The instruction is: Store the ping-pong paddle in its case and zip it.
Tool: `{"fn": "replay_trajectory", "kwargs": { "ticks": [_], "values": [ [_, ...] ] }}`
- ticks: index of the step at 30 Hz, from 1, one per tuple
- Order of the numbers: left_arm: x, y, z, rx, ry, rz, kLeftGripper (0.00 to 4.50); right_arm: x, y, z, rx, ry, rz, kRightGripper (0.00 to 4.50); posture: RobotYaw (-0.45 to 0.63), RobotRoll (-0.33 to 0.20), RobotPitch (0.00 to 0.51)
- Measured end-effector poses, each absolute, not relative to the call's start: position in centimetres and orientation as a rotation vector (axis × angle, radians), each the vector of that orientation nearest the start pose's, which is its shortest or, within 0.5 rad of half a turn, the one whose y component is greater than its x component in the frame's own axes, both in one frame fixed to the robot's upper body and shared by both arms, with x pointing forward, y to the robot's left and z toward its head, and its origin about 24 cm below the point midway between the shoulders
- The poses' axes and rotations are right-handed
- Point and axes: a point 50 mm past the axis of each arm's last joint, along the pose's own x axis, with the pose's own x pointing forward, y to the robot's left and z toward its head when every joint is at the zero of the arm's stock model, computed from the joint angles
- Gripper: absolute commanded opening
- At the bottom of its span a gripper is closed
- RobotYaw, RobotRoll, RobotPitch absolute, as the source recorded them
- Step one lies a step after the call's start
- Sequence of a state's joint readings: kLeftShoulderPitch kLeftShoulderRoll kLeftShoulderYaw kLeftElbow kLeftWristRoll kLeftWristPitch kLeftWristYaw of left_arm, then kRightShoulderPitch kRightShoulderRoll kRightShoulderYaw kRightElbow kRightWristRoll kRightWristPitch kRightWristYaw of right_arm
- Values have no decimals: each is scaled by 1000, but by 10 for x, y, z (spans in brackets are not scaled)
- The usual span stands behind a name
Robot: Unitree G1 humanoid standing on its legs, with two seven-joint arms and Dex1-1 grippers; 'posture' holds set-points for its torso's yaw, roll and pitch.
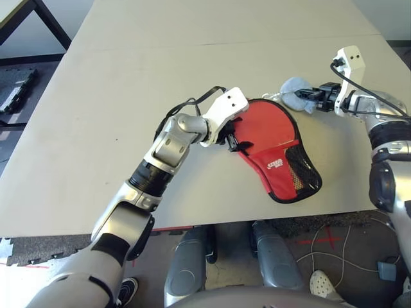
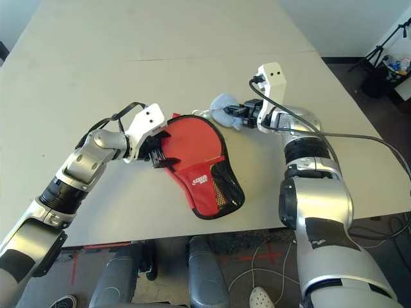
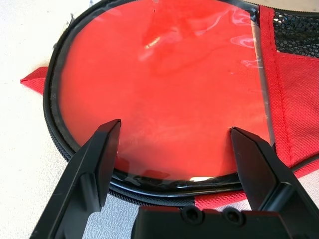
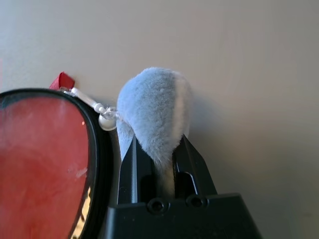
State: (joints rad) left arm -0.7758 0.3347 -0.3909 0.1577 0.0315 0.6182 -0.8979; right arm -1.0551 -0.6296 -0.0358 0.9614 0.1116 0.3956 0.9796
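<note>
Two pincers are at work on one red case. The right pincer [image 4: 155,149] is pinching a grey fluffy lump [image 4: 153,112], its black fingers pressed into the soft fur from both sides. That lump hangs by a short beaded chain [image 4: 94,107] from the rim of the case [image 1: 273,144], so it probably serves as the zip pull; gripping it gives the arm something bulky and easy to hold instead of a tiny metal tab.

The left pincer [image 3: 172,149] stands spread wide, both fingers reaching over the same edge of the case's round end, gripping nothing. From the head views it sits at the case's left edge, close against it, likely placed there to steady the pouch while the other arm draws the zip along.

Between the spread fingers shows a glossy red round face [image 3: 164,84] framed by the black zip edging, which I take to be the ping-pong paddle lying inside the case; its handle is hidden, presumably down in the narrow end under the black mesh pocket [image 1: 302,170] and small white logo [image 1: 275,164]. So the paddle seems already stored, and zipping is the step in hand. How much of the zip is closed I cannot tell.

The case lies flat on the pale counter [image 1: 128,77], near its front edge, narrow end toward the robot.
</note>
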Motion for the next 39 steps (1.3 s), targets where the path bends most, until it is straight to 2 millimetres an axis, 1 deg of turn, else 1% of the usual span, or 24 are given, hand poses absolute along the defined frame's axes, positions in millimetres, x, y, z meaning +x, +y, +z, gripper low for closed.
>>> {"fn": "replay_trajectory", "kwargs": {
  "ticks": [6, 10, 14, 19, 22, 24, 28, 36, 39],
  "values": [
    [334, 73, 143, 568, 318, -1094, 4500, 371, -268, 190, -159, 375, 650, 180, -163, 0, 226],
    [334, 71, 143, 566, 321, -1096, 4500, 365, -272, 193, -190, 393, 669, 180, -163, 0, 226],
    [334, 70, 142, 564, 320, -1100, 4500, 355, -279, 192, -233, 441, 708, 180, -167, 0, 227],
    [335, 68, 141, 558, 323, -1105, 4500, 334, -296, 195, -300, 530, 772, 179, -172, 0, 226],
    [335, 69, 141, 558, 325, -1104, 4500, 323, -301, 195, -331, 583, 825, 178, -176, 0, 225],
    [336, 68, 141, 556, 325, -1105, 4500, 316, -303, 194, -345, 615, 871, 178, -178, 0, 224],
    [336, 67, 140, 554, 326, -1107, 4500, 295, -305, 191, -366, 705, 994, 178, -180, 0, 224],
    [337, 66, 139, 550, 329, -1109, 4500, 252, -302, 181, -375, 870, 1179, 177, -185, 0, 224],
    [338, 66, 138, 548, 331, -1108, 4500, 241, -299, 177, -367, 918, 1231, 174, -186, 0, 223]
  ]
}}
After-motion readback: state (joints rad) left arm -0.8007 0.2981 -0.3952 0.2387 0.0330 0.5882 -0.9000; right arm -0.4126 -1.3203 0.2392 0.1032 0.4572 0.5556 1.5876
